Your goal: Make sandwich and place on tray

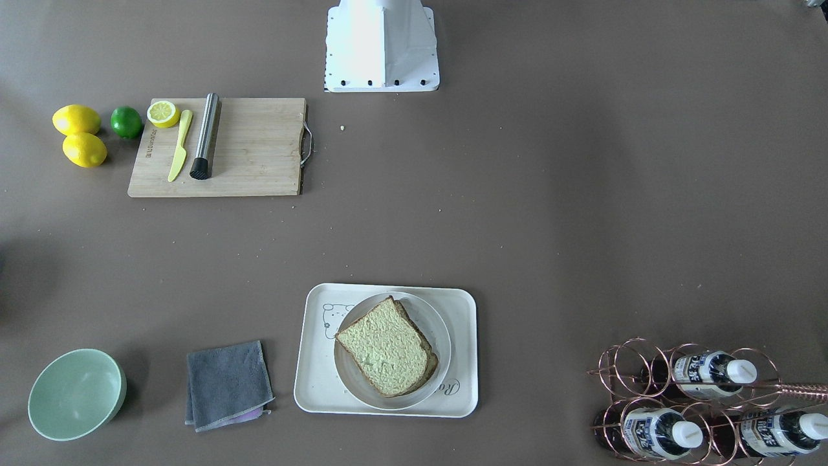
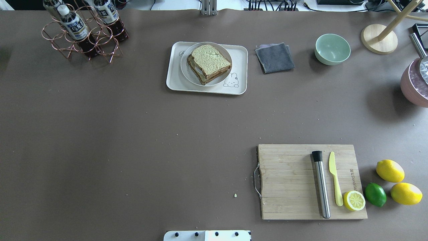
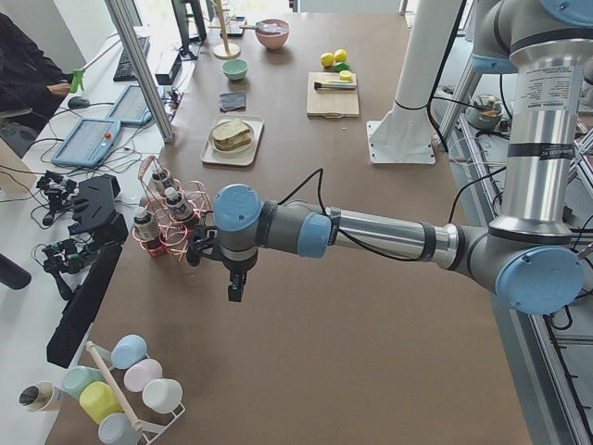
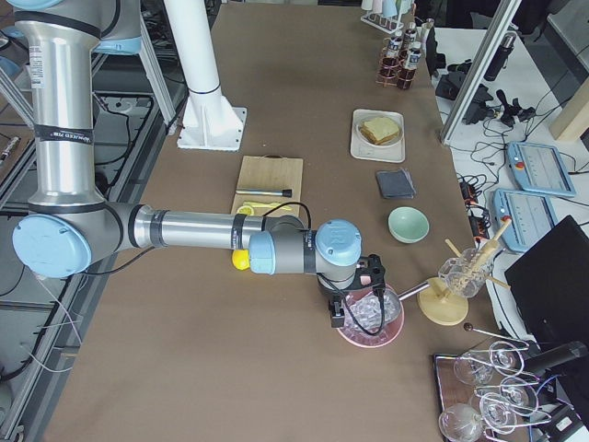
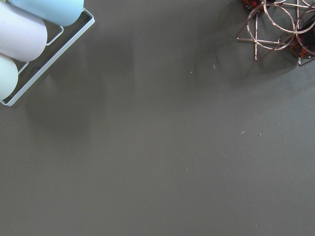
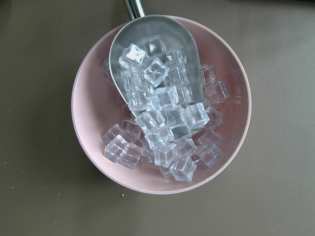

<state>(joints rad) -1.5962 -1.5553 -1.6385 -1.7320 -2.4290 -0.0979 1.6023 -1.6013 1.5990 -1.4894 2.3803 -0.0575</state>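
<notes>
Already I see sandwich (image 1: pixel 388 346) on plate (image 1: pixel 440 328) in tray (image 1: pixel 316 369); left pincer (image 3: pixel 236 291), right pincer (image 4: pixel 338 319): can't tell if spread or pressed.

You are standing in a robotics lab rather than a kitchen; two grey-and-blue industrial arms, the left arm (image 3: pixel 371 232) and the right arm (image 4: pixel 193 228), reach over a long brown tabletop (image 2: pixel 133 134) beside a white pedestal (image 3: pixel 408 102); teach pendants (image 4: pixel 538 168), a keyboard (image 3: pixel 130 57) and cables (image 2: pixel 267 5) crowd the white bench on your side; aluminium posts (image 3: pixel 139 65) frame the cell; a seated person (image 3: pixel 28 65) works at a desk; the kitchen things read as staged props: a sandwich (image 2: pixel 210 63) on a tray (image 2: pixel 239 53), a cutting board (image 2: pixel 287 180), a wire bottle rack (image 2: pixel 67 50), a pink bowl (image 6: pixel 81 113) of clear cubes.
</notes>
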